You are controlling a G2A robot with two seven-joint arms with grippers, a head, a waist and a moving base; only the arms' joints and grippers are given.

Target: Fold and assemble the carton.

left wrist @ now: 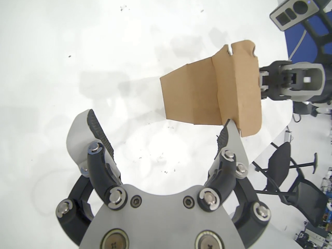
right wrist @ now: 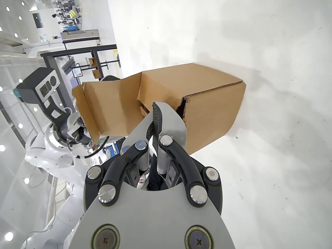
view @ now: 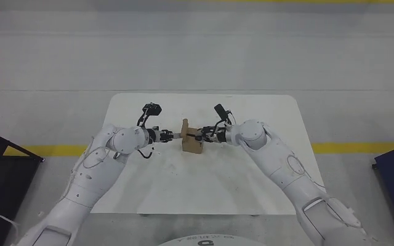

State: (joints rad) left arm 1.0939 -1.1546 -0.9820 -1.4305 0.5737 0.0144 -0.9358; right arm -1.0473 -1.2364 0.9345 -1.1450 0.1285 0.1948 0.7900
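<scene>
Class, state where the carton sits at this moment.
In the top view the carton sits near the middle of the white table, between the two tools: the left tool at one side, the right tool at the opposite side.

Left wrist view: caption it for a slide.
Open left pincer at the partly folded carton on the white table.

Two glossy white arms [view: 92, 175] with rounded joint shells and black cables [view: 148, 155] at the wrists end in the left gripper [left wrist: 160, 117] and right gripper [right wrist: 157, 107], each with a grey plate, black linkages, silver screws and ribbed black pads [left wrist: 99, 130].
</scene>
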